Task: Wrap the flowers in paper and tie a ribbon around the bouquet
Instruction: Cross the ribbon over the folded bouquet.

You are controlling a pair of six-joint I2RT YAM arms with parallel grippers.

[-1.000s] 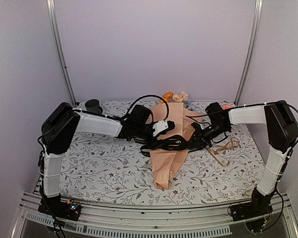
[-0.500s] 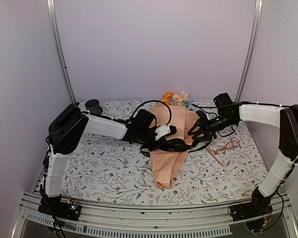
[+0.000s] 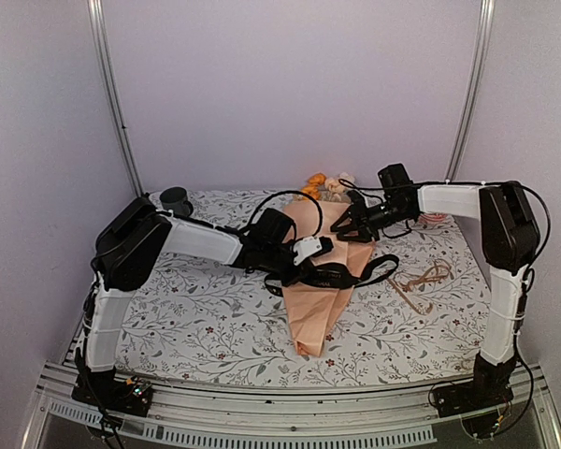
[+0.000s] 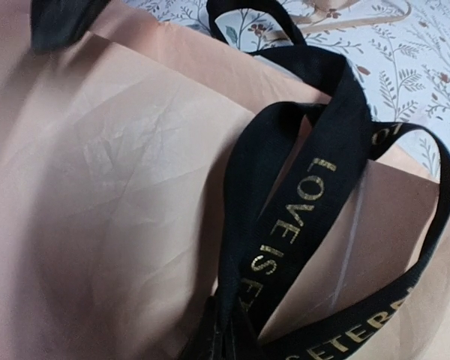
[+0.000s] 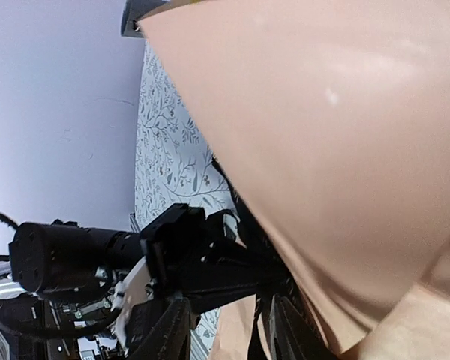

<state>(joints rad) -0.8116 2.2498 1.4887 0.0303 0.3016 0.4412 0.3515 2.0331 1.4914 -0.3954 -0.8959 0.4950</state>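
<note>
1. The bouquet (image 3: pixel 314 313) is laid in the middle of the flowered table cover (image 3: pixel 196 318). The pointed end of its paper (image 3: pixel 310 327) cone is turned toward the near edge, and the flowers (image 3: pixel 327 183) stick out at the far end.
2. The ribbon (image 3: pixel 337 275), black with gold lettering, is draped across the middle of the cone in loose loops. One end is trailed off to the right onto the cover.
3. The left gripper (image 3: pixel 304 269) is held over the cone's left side. Its jaws are pressed together on gathered strands of the ribbon, which are seen to meet at the fingertips in the left wrist view (image 4: pixel 219 341).
4. The right gripper (image 3: pixel 346 224) is held at the upper right edge of the paper, just beside the flowers. Its jaws are spread part-way, and it cannot be told whether anything is caught between them.
5. A tan cord (image 3: pixel 421 278) is coiled on the cover to the right of the cone, apart from it.
6. A grey cup (image 3: pixel 176 198) is set at the far left corner.
</note>
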